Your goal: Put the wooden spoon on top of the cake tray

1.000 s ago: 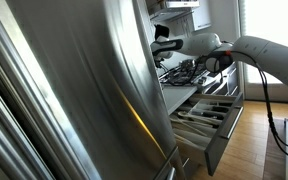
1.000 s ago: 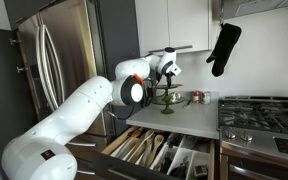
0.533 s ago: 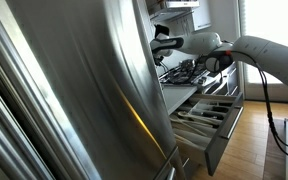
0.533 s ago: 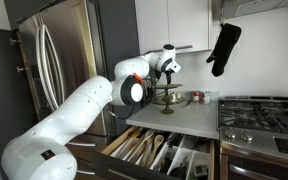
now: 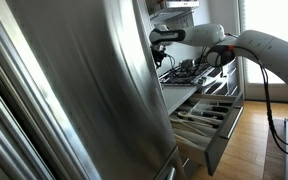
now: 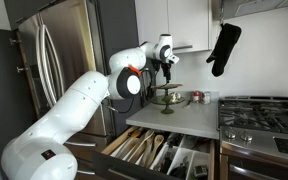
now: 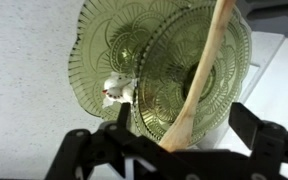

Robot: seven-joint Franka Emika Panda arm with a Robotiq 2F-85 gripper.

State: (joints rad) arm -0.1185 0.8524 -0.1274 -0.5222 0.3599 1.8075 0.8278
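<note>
In the wrist view a wooden spoon (image 7: 200,78) lies across the top of the green glass cake tray (image 7: 149,55), its bowl end towards the camera. My gripper (image 7: 181,116) hangs above the tray, its two black fingers wide apart on either side of the spoon and not touching it. In an exterior view the gripper (image 6: 167,64) is open above the cake tray (image 6: 167,96), which stands on the grey counter. In an exterior view the gripper (image 5: 160,40) shows beside the fridge edge, and the tray is hidden there.
A small white object (image 7: 117,90) sits against the tray. An open drawer of utensils (image 6: 156,150) juts out below the counter and shows in both exterior views (image 5: 209,112). A stove (image 6: 260,110), a hanging black oven mitt (image 6: 224,45) and a steel fridge (image 6: 59,70) stand nearby.
The gripper has moved sideways and a little up above the cake tray. The spoon stays on the tray.
</note>
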